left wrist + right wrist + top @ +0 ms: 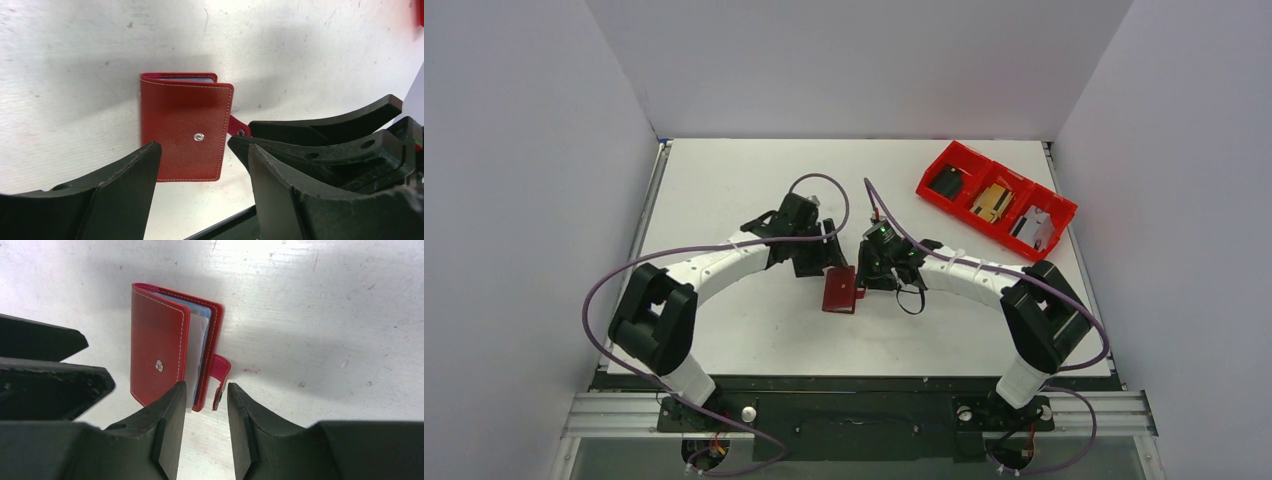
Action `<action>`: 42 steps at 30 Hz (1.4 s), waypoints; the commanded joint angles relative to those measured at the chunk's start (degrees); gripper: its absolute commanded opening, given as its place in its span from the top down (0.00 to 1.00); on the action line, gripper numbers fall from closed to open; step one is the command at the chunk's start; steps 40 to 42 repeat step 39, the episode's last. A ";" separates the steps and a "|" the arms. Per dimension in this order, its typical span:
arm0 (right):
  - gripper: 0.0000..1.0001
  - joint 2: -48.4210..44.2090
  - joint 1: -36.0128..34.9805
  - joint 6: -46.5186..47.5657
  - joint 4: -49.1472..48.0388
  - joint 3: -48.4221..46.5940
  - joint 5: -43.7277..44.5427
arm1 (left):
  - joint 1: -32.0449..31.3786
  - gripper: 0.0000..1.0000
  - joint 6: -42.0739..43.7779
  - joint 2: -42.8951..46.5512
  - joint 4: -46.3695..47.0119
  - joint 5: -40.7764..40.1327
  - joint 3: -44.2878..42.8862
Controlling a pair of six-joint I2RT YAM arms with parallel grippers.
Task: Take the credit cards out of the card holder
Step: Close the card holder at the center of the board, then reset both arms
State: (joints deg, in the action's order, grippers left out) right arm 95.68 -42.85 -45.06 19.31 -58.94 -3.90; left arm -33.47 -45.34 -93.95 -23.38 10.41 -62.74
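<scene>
The dark red card holder (840,290) rests on the white table between my two grippers, its covers slightly ajar. In the right wrist view the card holder (155,340) shows pale blue-grey credit cards (201,335) between its covers, and its snap strap (221,374) hangs loose. My right gripper (205,387) is open, with the strap and the back cover's edge at its fingertips, unclamped. My left gripper (200,152) is open just behind the card holder (185,125), touching nothing. The right gripper's fingers (320,135) show beside the holder there.
A bright red three-compartment bin (994,198) with small items stands at the back right of the table. Purple cables loop above both arms. White walls close in the left, right and far sides.
</scene>
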 commanded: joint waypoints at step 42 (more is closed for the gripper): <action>0.34 -25.31 5.13 1.32 -3.42 -1.98 11.98 | 7.37 0.34 13.01 22.98 -8.99 -12.83 -3.56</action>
